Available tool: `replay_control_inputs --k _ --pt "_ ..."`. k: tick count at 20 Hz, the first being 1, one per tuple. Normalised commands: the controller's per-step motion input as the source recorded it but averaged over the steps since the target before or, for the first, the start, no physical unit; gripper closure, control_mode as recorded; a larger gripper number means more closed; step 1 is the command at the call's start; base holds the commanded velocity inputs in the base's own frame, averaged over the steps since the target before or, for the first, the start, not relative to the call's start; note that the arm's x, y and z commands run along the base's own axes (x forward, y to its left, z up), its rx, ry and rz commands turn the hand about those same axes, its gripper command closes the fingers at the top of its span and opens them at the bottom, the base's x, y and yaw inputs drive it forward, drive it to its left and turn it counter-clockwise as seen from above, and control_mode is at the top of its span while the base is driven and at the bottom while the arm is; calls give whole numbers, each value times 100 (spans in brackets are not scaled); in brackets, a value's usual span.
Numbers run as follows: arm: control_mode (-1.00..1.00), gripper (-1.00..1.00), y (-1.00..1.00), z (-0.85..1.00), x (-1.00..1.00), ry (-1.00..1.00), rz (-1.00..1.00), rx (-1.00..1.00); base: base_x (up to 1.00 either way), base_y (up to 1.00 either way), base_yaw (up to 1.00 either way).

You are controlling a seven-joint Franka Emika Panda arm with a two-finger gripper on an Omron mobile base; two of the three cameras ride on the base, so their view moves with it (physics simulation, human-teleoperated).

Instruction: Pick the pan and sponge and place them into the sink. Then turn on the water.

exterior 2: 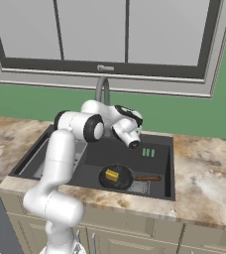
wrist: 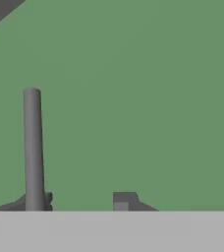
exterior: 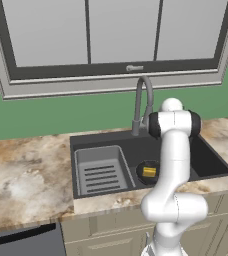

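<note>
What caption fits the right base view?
Sponge resting in the pan inside the sink; gripper raised near the faucet.

matt black pan, mottled stone counter.

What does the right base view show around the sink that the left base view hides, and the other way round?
Right base view: the whole black pan with its brownish handle, and the square drain grate beside it.
Left base view: the grey ribbed rack insert in full, the whole gooseneck faucet, and a dark appliance front at the lower left. Here the white arm covers part of the pan.
Both: the dark sink, the yellow sponge lying in the pan, the window, and no water running.
</note>
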Motion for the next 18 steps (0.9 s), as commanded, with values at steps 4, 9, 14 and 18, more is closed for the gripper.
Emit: replay_control_inputs --k 4,9,14,18 --pt "-100 100 -49 1 -1 3 -9 7 0 0 0" --pt "-100 100 -52 0 -3 4 -8 6 0 0 0" --pt "-100 100 -52 0 -3 4 -7 7 0 0 0" --pt "-100 100 -54 -2 -6 5 -6 7 0 0 0"
